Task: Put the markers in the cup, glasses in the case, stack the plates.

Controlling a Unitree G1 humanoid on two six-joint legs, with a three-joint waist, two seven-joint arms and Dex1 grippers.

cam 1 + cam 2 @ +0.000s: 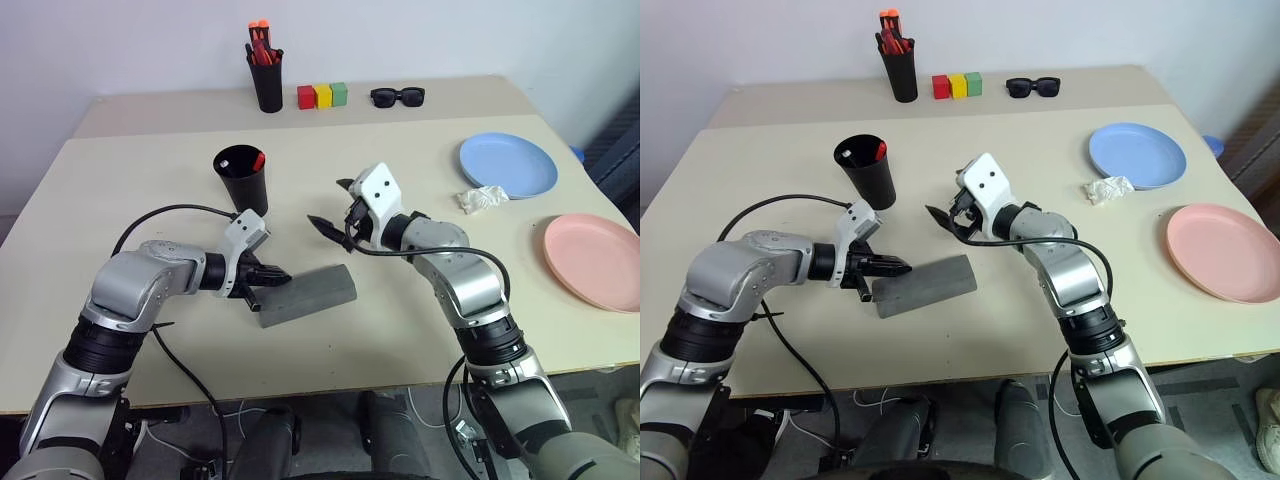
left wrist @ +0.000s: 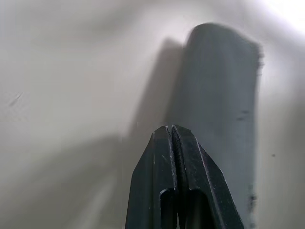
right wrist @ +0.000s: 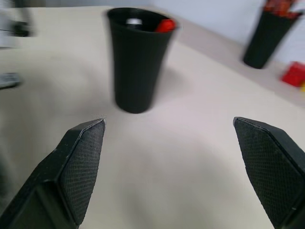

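Observation:
The grey case lies closed on the table in front of me. My left gripper is shut with nothing in it, its tips at the case's left end; the left wrist view shows the shut fingers beside the case. The black cup stands upright behind them, a red-capped marker inside. My right gripper hangs open and empty to the right of the cup. The blue plate and the pink plate lie apart at the right. The glasses are at the back.
At the back stand a black pen holder with orange-capped markers, three coloured blocks and black sunglasses. A crumpled white scrap lies by the blue plate. The pink plate sits near the table's right edge.

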